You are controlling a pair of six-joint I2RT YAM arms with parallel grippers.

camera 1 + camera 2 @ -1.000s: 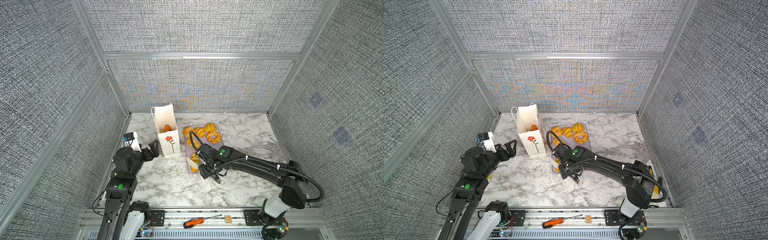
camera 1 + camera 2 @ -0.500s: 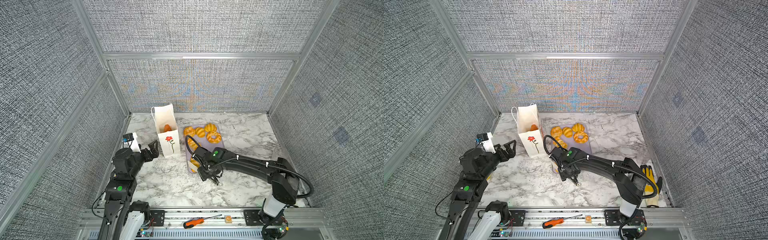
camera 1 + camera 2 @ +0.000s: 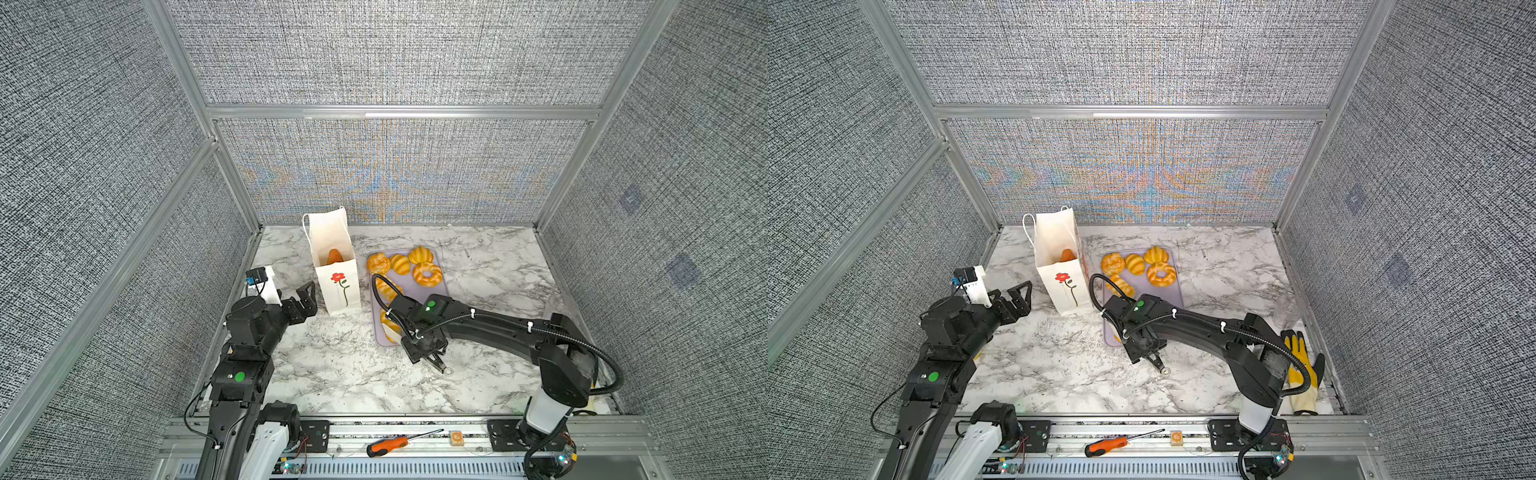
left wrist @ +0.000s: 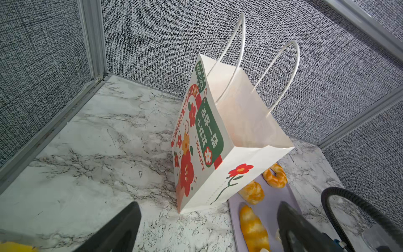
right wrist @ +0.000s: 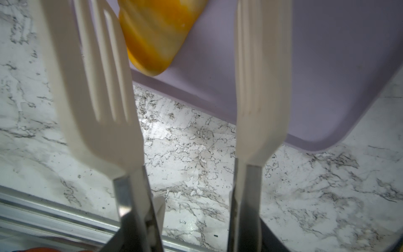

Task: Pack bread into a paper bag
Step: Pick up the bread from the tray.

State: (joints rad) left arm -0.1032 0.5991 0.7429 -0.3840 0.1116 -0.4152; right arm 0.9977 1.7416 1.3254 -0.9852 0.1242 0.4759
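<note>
The white paper bag [image 3: 336,266] [image 3: 1059,266] [image 4: 229,141] stands upright and open at the back left, with one orange-brown bread piece [image 3: 333,256] inside. Several golden bread pieces [image 3: 427,274] [image 3: 1160,274] lie on the lilac tray [image 3: 415,291] to its right. My left gripper [image 3: 311,297] [image 4: 207,229] is open and empty, just left of the bag. My right gripper [image 3: 422,349] is part open, holding white tongs [image 5: 96,87]. The tong blades stand apart over the tray's near end, beside a striped roll [image 5: 157,32] and holding nothing.
Grey walls close in three sides. A screwdriver [image 3: 386,444] lies on the front rail. A yellow glove [image 3: 1300,365] sits at the right front edge behind my right arm. The marble tabletop [image 3: 332,374] lies between the arms.
My right arm's elbow has swung left while the tongs stayed over the tray's near end, their blades slightly closer together. The left arm and the bag have not moved.
</note>
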